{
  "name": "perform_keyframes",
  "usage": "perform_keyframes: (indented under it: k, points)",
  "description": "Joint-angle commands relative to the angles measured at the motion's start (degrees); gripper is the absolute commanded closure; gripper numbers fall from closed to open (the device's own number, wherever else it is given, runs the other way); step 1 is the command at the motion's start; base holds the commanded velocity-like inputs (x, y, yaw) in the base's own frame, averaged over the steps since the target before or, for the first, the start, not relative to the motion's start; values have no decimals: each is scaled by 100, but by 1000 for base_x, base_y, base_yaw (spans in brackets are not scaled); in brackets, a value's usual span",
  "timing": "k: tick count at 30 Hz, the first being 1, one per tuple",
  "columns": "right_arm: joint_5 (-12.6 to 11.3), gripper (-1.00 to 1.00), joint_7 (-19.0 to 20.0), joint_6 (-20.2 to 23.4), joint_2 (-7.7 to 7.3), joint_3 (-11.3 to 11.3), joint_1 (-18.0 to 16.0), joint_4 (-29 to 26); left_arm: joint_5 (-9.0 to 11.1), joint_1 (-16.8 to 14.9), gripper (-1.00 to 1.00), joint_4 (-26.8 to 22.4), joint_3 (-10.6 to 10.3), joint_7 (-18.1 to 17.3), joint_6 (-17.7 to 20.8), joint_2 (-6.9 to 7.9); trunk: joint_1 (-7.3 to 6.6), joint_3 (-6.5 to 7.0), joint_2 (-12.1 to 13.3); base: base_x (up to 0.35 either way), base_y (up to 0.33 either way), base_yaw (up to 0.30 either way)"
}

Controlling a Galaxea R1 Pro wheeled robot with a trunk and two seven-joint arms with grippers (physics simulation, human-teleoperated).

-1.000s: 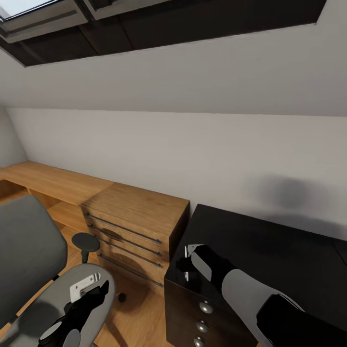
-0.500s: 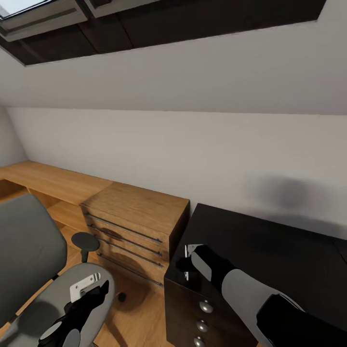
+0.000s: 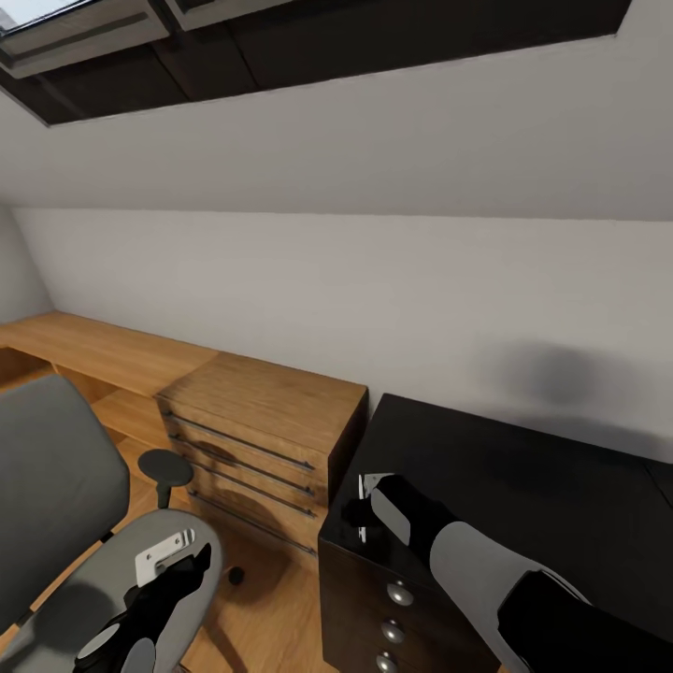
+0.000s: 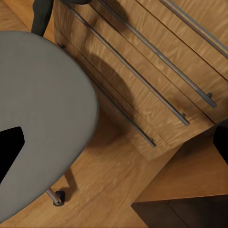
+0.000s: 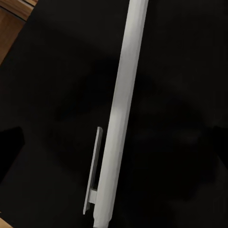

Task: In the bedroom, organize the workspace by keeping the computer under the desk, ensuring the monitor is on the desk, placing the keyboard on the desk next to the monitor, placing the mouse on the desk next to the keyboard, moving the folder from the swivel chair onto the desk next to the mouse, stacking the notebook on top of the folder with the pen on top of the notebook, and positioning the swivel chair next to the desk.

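So I'm parked at the left end of the desk, glossy black top, with its black drawer unit right under my right arm. The right gripper hangs over the near corner of the desk top. In the right wrist view there's the pen, a slim silvery-white stick with its clip, running lengthwise between the fingers with the black desk surface behind it. Looks to me like the gripper is open wide around the pen, but I honestly can't make out the fingertip contact, so take that with some salt. In the head view there's a thin white sliver at the gripper, probably that same pen.

My left gripper is down low over the seat of the swivel chair, the grey one with the tall back and black armrest. From the left wrist view I get the rounded grey seat edge, a castor on the plank floor, and the light wooden dresser with its long bar handles just beside the chair. Can't tell whether the left fingers are spread or pressed together, they're just dark shapes at the frame edges.

The dresser sits between the chair and the desk, tight against the desk's side. Grey wall and sloped ceiling with a skylight up top.
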Motion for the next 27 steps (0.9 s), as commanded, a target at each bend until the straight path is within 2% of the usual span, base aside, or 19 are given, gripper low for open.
perform_keyframes:
  k: [1, 8, 14, 23, 27]
  points:
    - [-102, -100, -36, -4, 0, 27, -2, 0, 60, 0, -100, -14, 5, 34, 20, -3, 2, -7, -4, 0, 0, 0]
    - [-102, -100, -36, -3, 0, 27, 1, 0, 60, 0, -100, -15, 5, 34, 20, -3, 2, -7, -4, 0, 0, 0]
    - [-102, -100, -36, -3, 0, 27, -1, 0, 60, 0, -100, -15, 5, 34, 20, -3, 134, -115, -245, 0, 0, 0]
    - [-95, -100, -36, -3, 0, 34, -2, 0, 60, 0, -100, -15, 5, 34, 20, -3, 134, -115, -245, 0, 0, 0]
    - [-94, -100, -36, -3, 0, 35, -2, 0, 60, 0, -100, -15, 5, 34, 20, -3, 222, -187, -405, 0, 0, 0]
